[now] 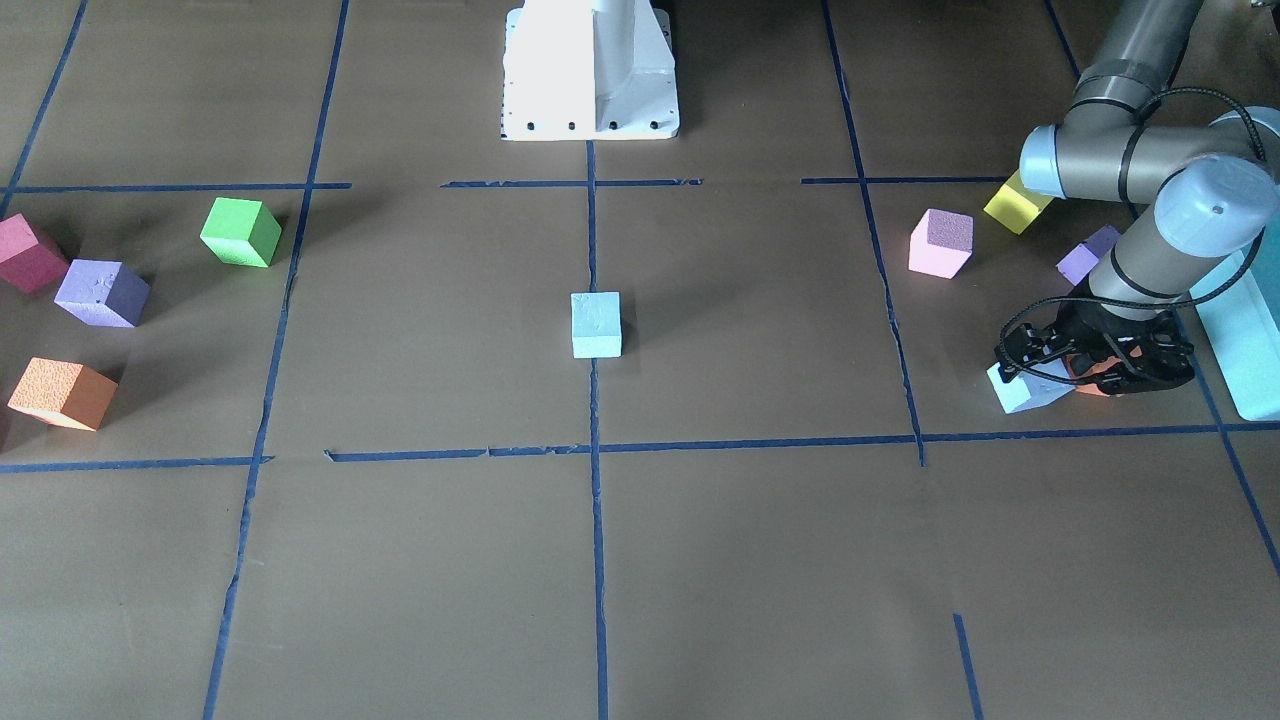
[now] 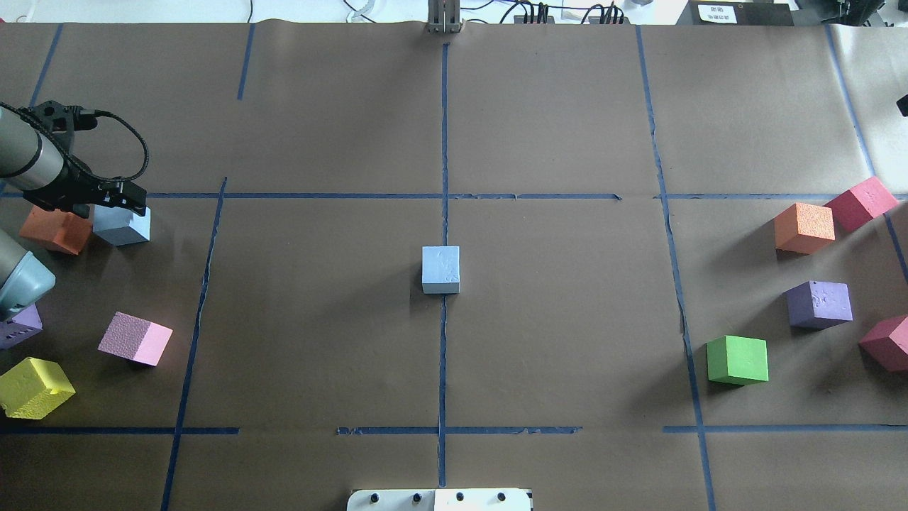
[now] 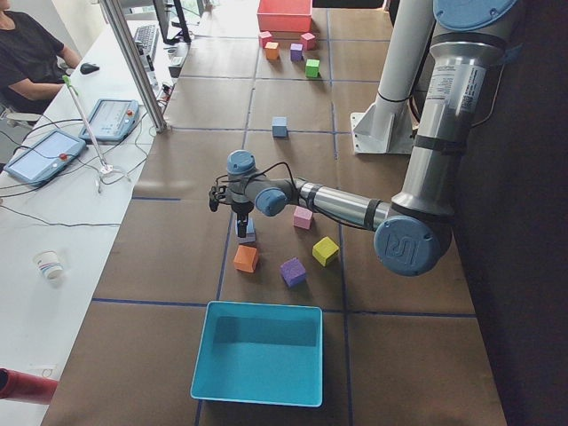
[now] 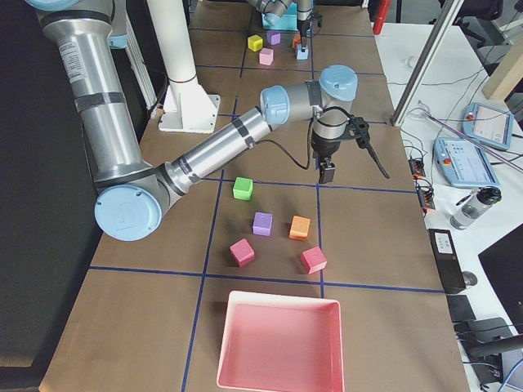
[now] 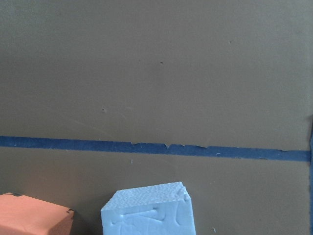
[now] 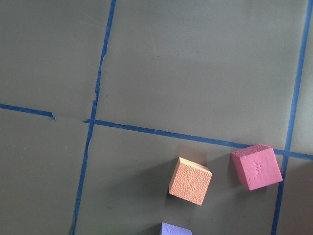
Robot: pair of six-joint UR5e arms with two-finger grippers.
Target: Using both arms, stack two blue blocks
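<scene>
At the table's (image 1: 760, 570) middle, on a blue tape line (image 1: 598, 520), one blue block (image 1: 596, 325) sits flat, pale and grainy with a dented top. The other blue block (image 1: 1028, 388) lies just beside an orange block (image 2: 55, 233) under my left claw (image 1: 1075, 370), and that claw is open, not gripping. Only the right-side view shows my right claw (image 4: 327, 171), hanging above the table, wide open too.
</scene>
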